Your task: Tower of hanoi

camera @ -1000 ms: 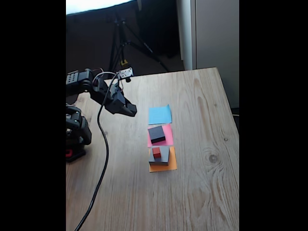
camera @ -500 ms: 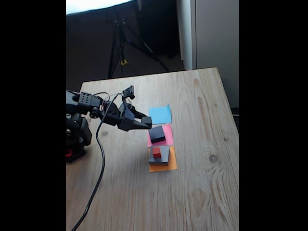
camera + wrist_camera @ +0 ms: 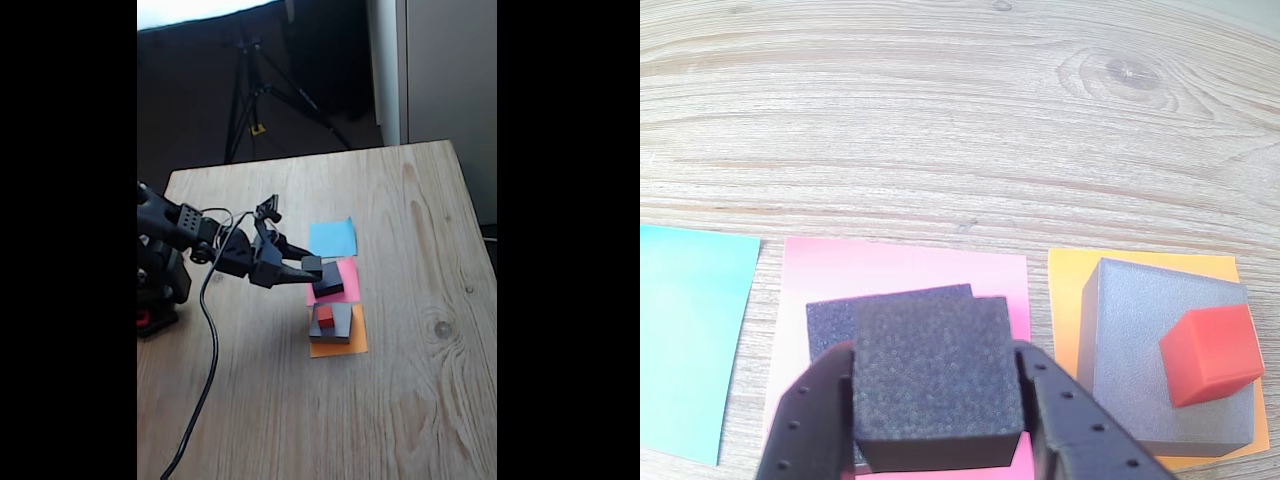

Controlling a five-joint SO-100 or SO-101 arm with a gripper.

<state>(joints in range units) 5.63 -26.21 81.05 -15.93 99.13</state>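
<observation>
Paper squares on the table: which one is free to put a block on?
The blue square is bare. The pink square holds a black block, with the gripper holding a smaller black cube above it. The orange square carries a grey block and red cube.

Red cube (image 3: 1210, 355), grey block (image 3: 1140, 340)

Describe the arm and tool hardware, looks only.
All-black arm on a black base with a red part low down. A black cable trails across the table. The tool has matte black fingers dotted with small round holes.
</observation>
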